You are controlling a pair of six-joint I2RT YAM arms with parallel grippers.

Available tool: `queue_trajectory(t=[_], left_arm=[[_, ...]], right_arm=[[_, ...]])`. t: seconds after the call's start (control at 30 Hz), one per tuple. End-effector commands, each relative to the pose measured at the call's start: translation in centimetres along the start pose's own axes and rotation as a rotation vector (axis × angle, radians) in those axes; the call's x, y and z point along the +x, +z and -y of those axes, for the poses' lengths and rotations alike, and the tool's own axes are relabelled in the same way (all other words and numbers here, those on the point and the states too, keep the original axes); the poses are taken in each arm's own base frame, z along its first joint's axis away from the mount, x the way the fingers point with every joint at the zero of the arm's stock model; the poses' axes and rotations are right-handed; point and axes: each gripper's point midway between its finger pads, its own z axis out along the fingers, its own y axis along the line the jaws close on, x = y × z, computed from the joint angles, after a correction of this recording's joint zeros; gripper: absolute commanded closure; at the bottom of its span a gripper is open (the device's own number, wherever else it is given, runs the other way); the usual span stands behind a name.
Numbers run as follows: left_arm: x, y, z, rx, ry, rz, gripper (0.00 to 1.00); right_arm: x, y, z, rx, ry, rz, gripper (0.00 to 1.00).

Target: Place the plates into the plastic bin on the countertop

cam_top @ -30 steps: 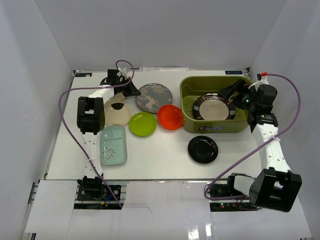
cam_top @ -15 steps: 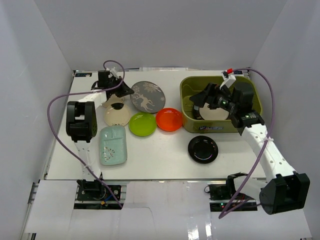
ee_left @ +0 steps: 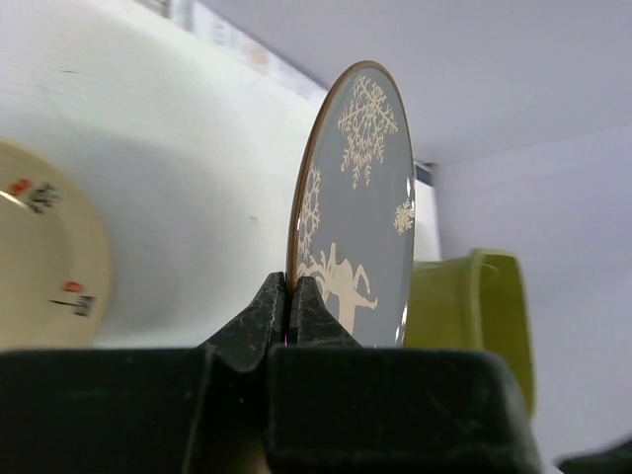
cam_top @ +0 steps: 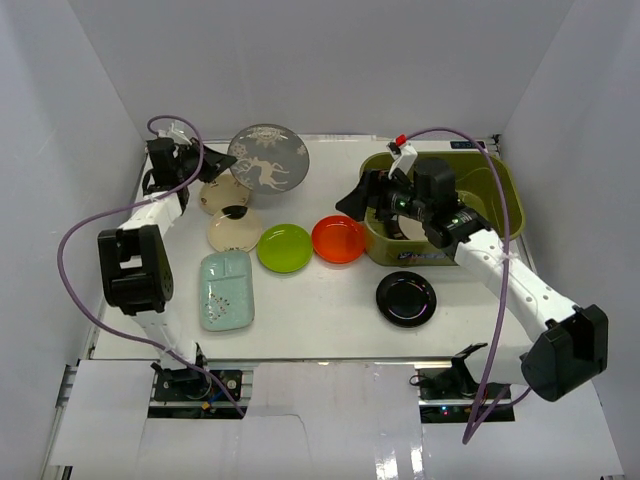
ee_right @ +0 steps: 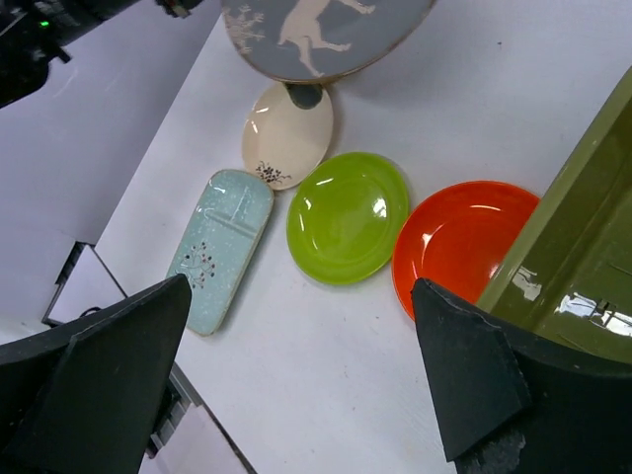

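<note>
My left gripper (cam_top: 220, 161) (ee_left: 291, 296) is shut on the rim of the grey deer-patterned plate (cam_top: 267, 157) (ee_left: 360, 197), which hangs on edge above the back of the countertop (cam_top: 320, 310). The right gripper (cam_top: 352, 198) (ee_right: 301, 286) hangs wide open and empty, left of the olive-green bin (cam_top: 500, 190) (ee_right: 583, 247) and above the orange-red plate (cam_top: 338, 238) (ee_right: 459, 242). The lime plate (cam_top: 285, 247) (ee_right: 346, 217), mint plate (cam_top: 226, 288) (ee_right: 222, 247), beige plate (cam_top: 235, 228) (ee_right: 288, 133) and black plate (cam_top: 406, 298) lie flat. The right arm hides most of the bin's inside.
A second cream plate (cam_top: 222, 193) (ee_left: 39, 257) lies under the raised deer plate near the back left. Pale grey walls enclose the countertop on three sides. Purple cables loop from both arms over the table edges.
The left arm has lifted the deer plate off the countertop and swung back to the left with it. The right arm has come out of the bin, leftward toward the orange-red plate.
</note>
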Motion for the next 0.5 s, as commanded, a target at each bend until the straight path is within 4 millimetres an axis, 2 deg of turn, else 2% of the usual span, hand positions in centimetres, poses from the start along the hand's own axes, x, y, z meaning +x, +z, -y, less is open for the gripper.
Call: queue_trajectory(t=[0.0, 0.07, 0.1, 0.3, 0.47], left_arm=[[-2.9, -5.4, 12.0, 0.300, 0.057, 0.061, 1.00], [-2.0, -6.8, 13.0, 0.329, 0.046, 0.046, 1.00], [-1.1, -8.1, 13.7, 0.347, 0.038, 0.030, 1.00], [3.1, -12.6, 15.7, 0.399, 0.044, -0.032, 1.00], [5.1, -14.6, 17.1, 0.423, 0.066, -0.059, 1.00]], right_arm=[[-3.0, 0.6, -0.4, 0.027, -0.009, 0.078, 0.00], [-3.1, 1.4, -0.1, 0.029, 0.010, 0.077, 0.04], [-3.8, 1.5, -0.8, 0.004, 0.019, 0.083, 0.05], [-4.4, 3.0, -0.9, -0.015, 0.074, 0.082, 0.07], [-3.8, 3.3, -2.7, -0.145, 0.123, 0.091, 0.06]])
